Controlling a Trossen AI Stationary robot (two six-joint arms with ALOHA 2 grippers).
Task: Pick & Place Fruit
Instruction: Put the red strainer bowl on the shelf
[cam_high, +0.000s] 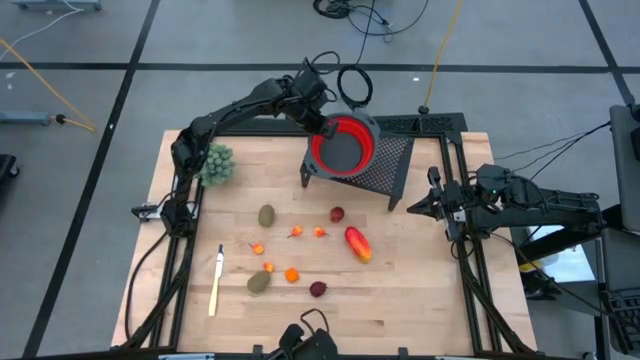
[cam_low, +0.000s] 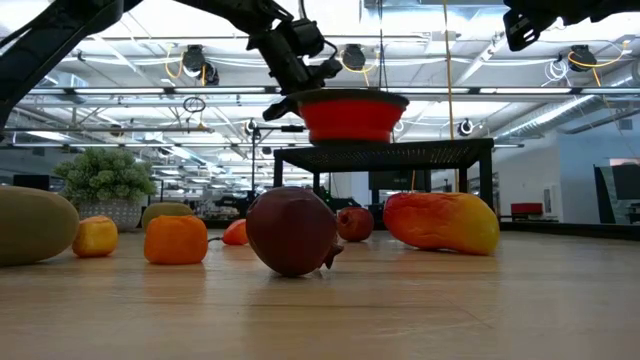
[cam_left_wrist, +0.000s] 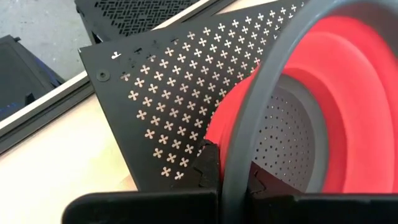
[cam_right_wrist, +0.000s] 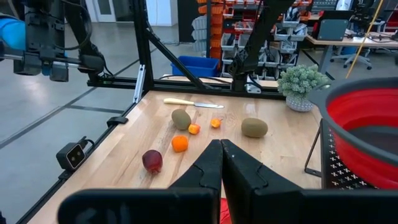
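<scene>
Holding the red colander (cam_high: 343, 146) by its grey rim, left gripper (cam_high: 325, 128) has jaws clamped shut on it above the black perforated stand (cam_high: 385, 165) at the table's (cam_high: 420, 290) far edge. Right gripper (cam_high: 420, 207) hangs over the table's right edge, jaws fully closed, nothing held. Fruit lies loose mid-table: elongated red-orange-yellow piece (cam_high: 357, 244) right of centre, two brownish-green ovals (cam_high: 266, 215) (cam_high: 259, 282) toward the left, two dark red balls (cam_high: 337, 214) (cam_high: 318, 289), tiny orange bits (cam_high: 291, 274) between them. Green clump (cam_high: 216, 163) sits near the far left corner; yellow-handled knife (cam_high: 216, 281) near the left edge.
</scene>
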